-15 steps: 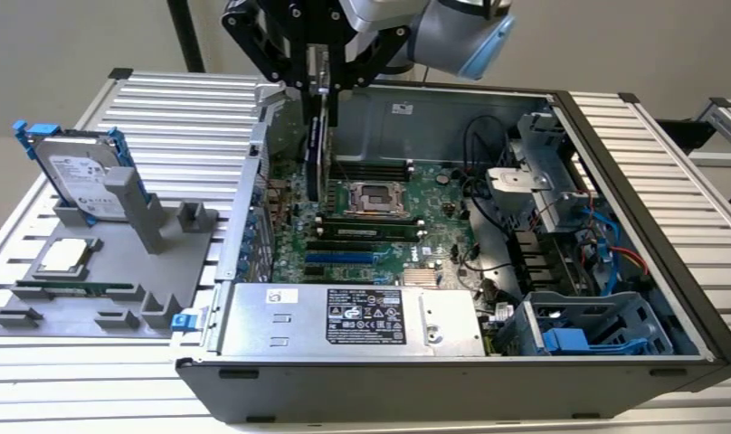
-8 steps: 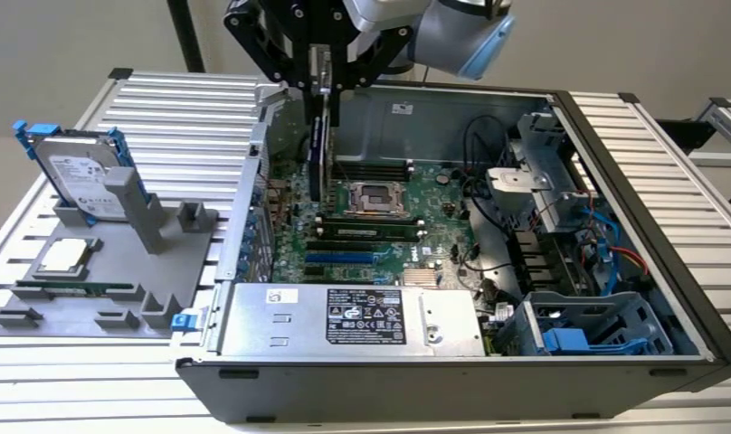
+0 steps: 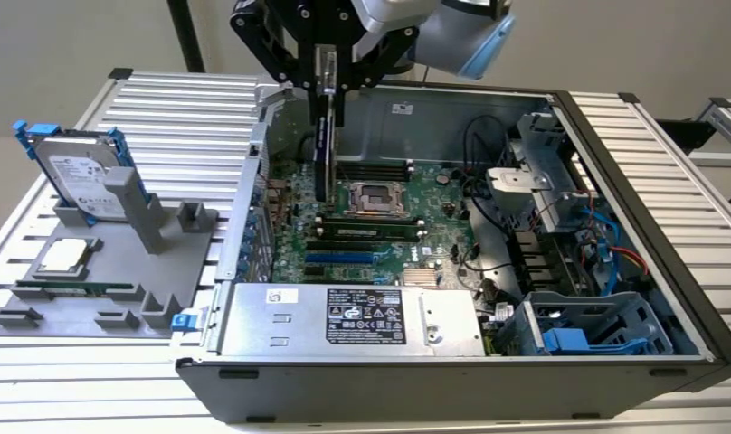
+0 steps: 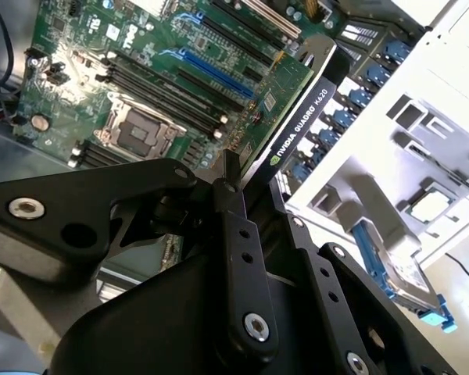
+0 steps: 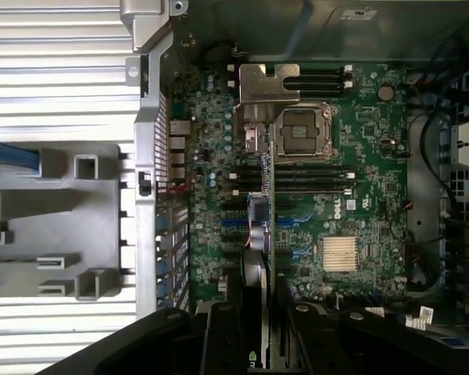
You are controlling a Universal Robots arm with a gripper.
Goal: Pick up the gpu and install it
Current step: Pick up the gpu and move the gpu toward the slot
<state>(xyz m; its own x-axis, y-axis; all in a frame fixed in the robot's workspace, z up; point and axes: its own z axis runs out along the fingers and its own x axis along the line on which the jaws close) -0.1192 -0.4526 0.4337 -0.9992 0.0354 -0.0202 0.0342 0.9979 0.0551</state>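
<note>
One gpu [image 3: 323,154] — clamped upright in the gripper [image 3: 327,89] — hangs over the motherboard [image 3: 384,237] inside the open computer case [image 3: 462,393].

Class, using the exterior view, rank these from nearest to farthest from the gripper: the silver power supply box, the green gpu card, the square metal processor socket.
1. Green gpu card, edge-on, clamped in the gripper.
2. Square metal processor socket, mid-motherboard.
3. Silver power supply box, at the case's camera-side edge.

Matt black fingers [image 4: 236,234], plastic-shrouded green gpu [image 4: 297,129], ribbed bare-metal table [image 3: 160,99].
</note>
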